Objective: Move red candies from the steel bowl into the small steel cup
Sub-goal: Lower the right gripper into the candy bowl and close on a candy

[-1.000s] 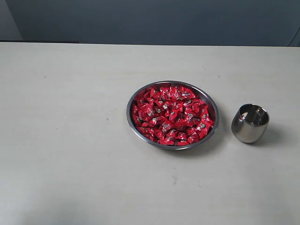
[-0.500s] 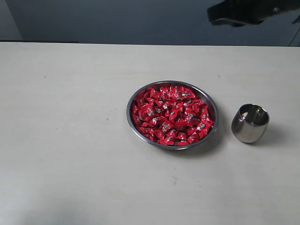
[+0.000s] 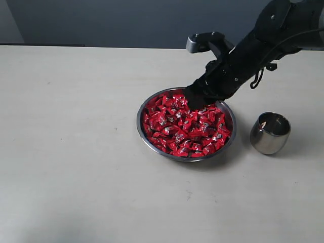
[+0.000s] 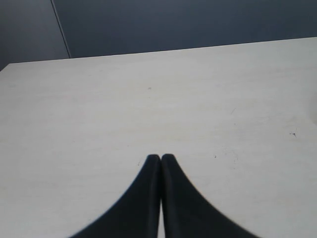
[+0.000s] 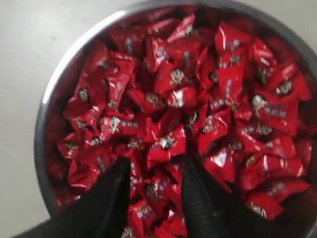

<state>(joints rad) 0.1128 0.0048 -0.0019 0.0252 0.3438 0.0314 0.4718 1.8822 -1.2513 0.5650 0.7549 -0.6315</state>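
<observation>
The steel bowl [image 3: 142,132] sits mid-table, heaped with red candies [image 3: 177,129]. To its right stands the small steel cup [image 3: 270,133], which looks empty. My right gripper [image 3: 195,98] has come down over the bowl's far edge. In the right wrist view the right gripper [image 5: 156,166] is open, its black fingers [image 5: 195,191] still above the candies [image 5: 166,144] inside the bowl [image 5: 47,114]. Nothing is pinched between them. My left gripper [image 4: 160,158] is shut and empty above bare table; it does not show in the exterior view.
The pale table [image 3: 76,152] stretches wide to the left and in front of the bowl. A dark wall [image 3: 126,20] runs behind the far edge. The right arm [image 3: 263,40] slants down from the upper right, above the cup.
The right arm has swung in from the upper right and dropped to the bowl's far side. Its jaws now stand open over the candies. Bowl and cup have not moved.
</observation>
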